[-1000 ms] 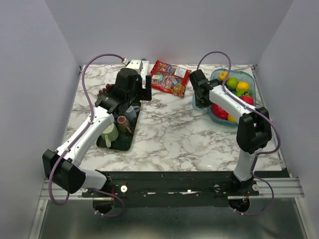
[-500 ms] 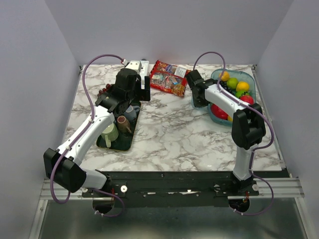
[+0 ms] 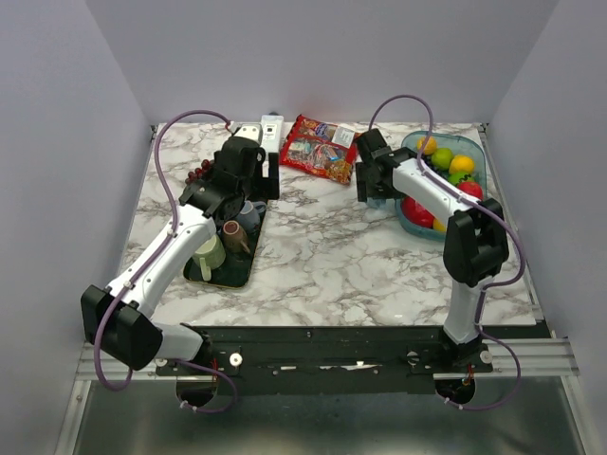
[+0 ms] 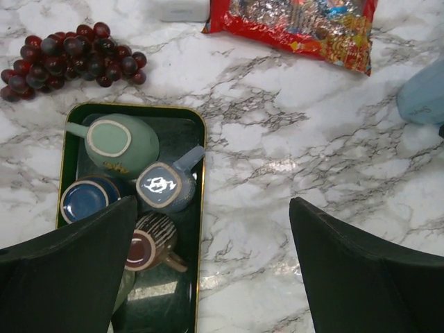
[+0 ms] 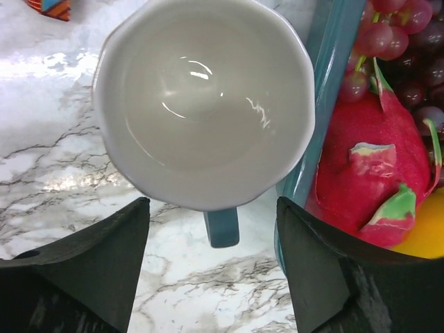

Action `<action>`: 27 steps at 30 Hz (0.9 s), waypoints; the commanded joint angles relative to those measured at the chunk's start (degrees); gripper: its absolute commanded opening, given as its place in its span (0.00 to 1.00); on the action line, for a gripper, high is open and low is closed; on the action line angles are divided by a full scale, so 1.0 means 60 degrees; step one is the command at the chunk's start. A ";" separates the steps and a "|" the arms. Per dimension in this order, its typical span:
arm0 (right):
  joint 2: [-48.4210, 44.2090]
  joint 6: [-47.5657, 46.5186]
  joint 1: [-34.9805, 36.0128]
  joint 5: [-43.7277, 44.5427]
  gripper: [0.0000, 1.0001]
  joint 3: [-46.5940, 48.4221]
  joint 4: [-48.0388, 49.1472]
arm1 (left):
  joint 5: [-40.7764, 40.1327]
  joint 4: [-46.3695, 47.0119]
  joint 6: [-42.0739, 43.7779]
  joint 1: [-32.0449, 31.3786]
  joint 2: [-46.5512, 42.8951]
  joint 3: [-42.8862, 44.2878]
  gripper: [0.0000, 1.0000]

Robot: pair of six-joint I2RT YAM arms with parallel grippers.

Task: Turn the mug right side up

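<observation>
The mug [image 5: 201, 104] is light blue with a white inside. It stands upright on the marble, mouth up, its handle [image 5: 222, 225] pointing toward my right wrist. My right gripper [image 5: 213, 201] is open just above it, with a finger on either side of the handle and neither touching it. In the top view the right gripper [image 3: 372, 180] covers most of the mug. The mug's blue side [image 4: 424, 94] shows at the right edge of the left wrist view. My left gripper [image 4: 213, 208] hangs open and empty over the tray's right rim [image 4: 201, 208].
The dark tray [image 3: 248, 270] holds several other mugs, among them a green one [image 4: 121, 142] and a blue one [image 4: 165, 187]. Purple grapes [image 4: 66, 55] lie behind it. A red snack bag [image 3: 321, 147] lies at the back. A teal fruit bin [image 5: 326, 90] sits right beside the mug.
My right gripper has opened and let go of the mug, which now stands free. The left gripper has shifted slightly down and left.
</observation>
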 commanded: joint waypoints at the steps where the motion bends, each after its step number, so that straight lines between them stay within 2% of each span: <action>1: -0.0921 0.0037 0.0043 -0.0420 0.90 0.0486 -0.0057 | -0.1093 -0.1311 -0.0446 0.0080 -0.0712 -0.0469 0.99; 4: -0.1330 -0.0285 0.0043 -0.0713 1.00 0.0559 0.0220 | -0.1869 -0.2131 -0.1029 0.0109 -0.1020 -0.0820 0.99; 6: -0.1419 -0.0330 0.0029 -0.0787 1.00 0.0793 0.0236 | -0.2221 -0.2573 -0.1368 0.0109 -0.1138 -0.0997 0.99; 11: -0.1332 -0.0315 0.0014 -0.1065 1.00 0.1379 0.0046 | -0.2910 -0.4096 -0.3633 0.0124 -0.1650 -0.1553 0.99; 13: -0.1331 -0.0286 -0.0001 -0.1182 1.00 0.1511 0.0016 | -0.2999 -0.4332 -0.4034 0.0138 -0.1957 -0.1947 0.99; 21: -0.1375 -0.0183 -0.0045 -0.2017 1.00 0.1336 0.0074 | -0.1886 -0.4377 -0.4475 0.0944 -0.2632 -0.2974 0.99; 27: -0.1390 -0.0081 -0.0060 -0.2369 0.99 0.1263 0.0148 | -0.0586 -0.3587 -0.4373 0.1603 -0.2764 -0.3984 0.99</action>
